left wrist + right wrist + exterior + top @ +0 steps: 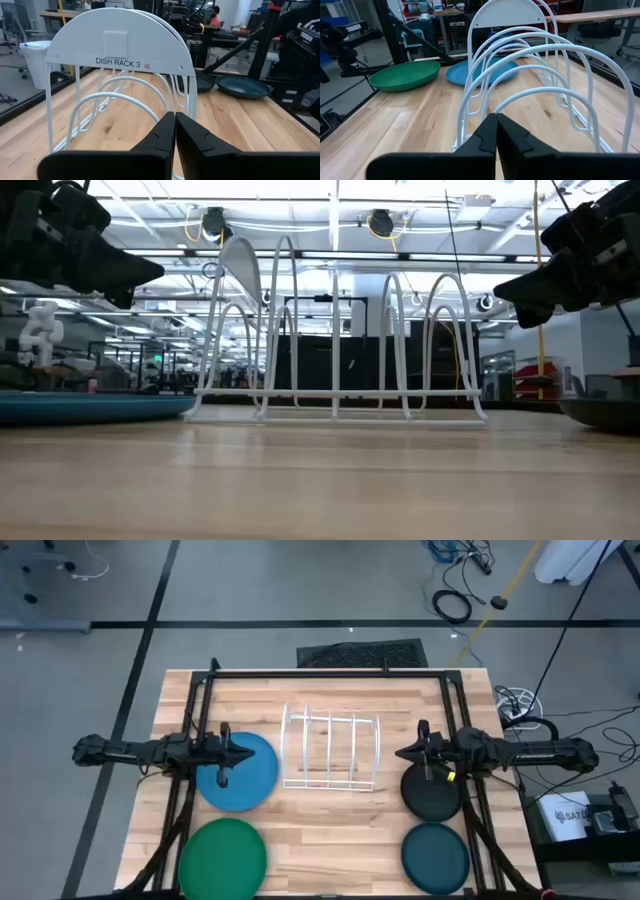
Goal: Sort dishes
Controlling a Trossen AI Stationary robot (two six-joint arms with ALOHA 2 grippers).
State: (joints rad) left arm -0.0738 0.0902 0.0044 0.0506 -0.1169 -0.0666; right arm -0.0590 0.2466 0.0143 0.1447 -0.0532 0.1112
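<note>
No plate has gone into the rack yet, so the sorting looks to be at its very start. The white wire rack [331, 751] stands in the middle of the worktop [330, 840] with every slot bare, and all four plates lie flat on the wood.

The blue plate [243, 772] lies just off the rack's left end, and the green plate [222, 855] sits at the near left corner, close to the blue one. On the other side the black plate [432, 794] lies just off the rack's right end, with the dark teal plate [435, 853] next to it toward the near right corner.

The left pincer [243, 752] hangs above the blue plate, aimed at the rack, and in its wrist view its two dark fingers [161, 135] are pressed together with nothing between them. The right pincer [404, 753] hangs over the far edge of the black plate, also facing the rack, its tips likewise closed and empty. From table height both hang well clear of the wood.

The next move, as I judge it, calls for one arm to spread its fingers, drop to the rim of the plate below it and pinch that rim. These plates lie flat, so getting a finger under the edge is the hard part. After that, the plate must be tipped upright and lowered between two wire hoops.
</note>
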